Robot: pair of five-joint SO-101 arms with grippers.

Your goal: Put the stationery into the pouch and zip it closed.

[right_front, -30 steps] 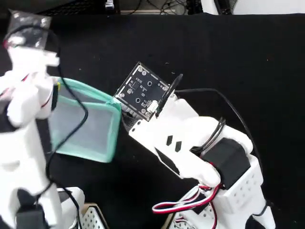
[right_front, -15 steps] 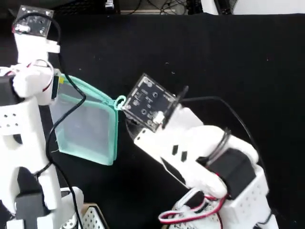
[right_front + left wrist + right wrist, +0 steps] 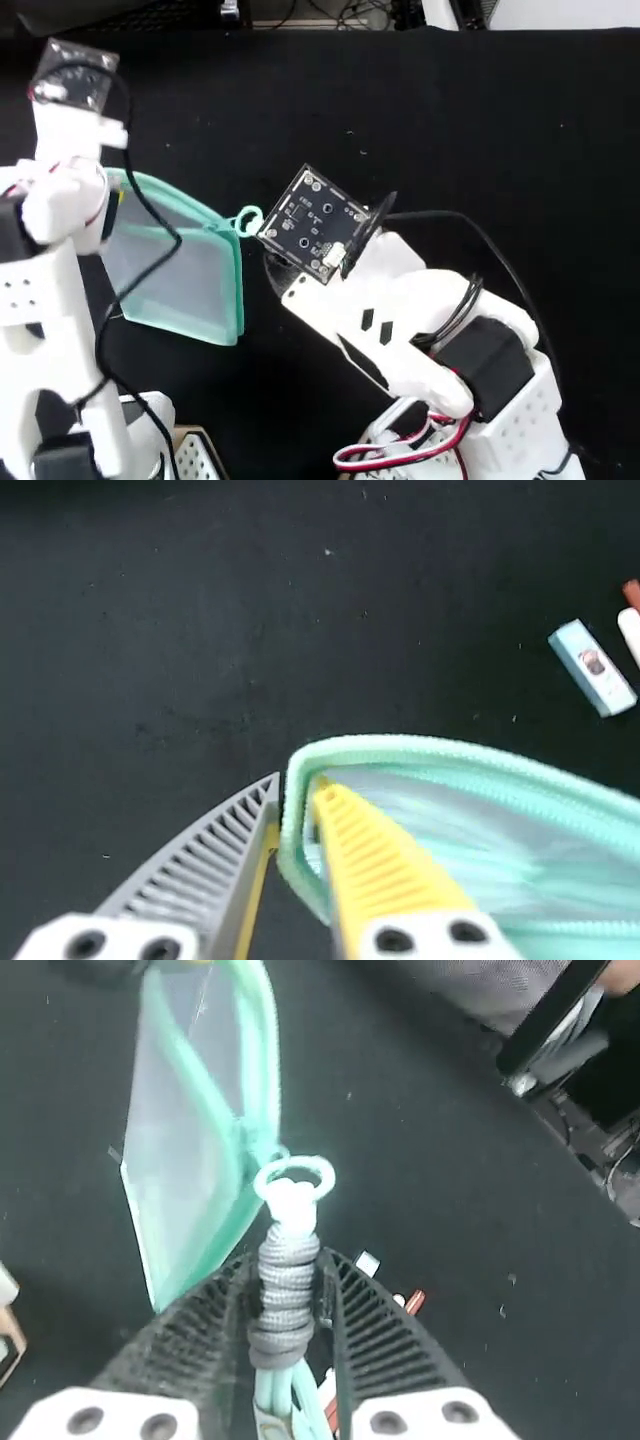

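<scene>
Left wrist view: eraser (image 3: 592, 667) label illegible; left end effector (image 3: 298, 790) pinches pouch (image 3: 470, 765).

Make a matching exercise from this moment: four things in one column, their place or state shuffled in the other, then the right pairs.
Things
1. left gripper
2. right gripper
3. blue block
4. pull ring

Place or state
A. lies loose on the black cloth
B. pinches the pouch at its end rim
C. mint-green loop, sticks out past a gripper's end
D. shut on the grey-wrapped zipper pull

Pairs: 1-B, 2-D, 3-A, 4-C
</scene>
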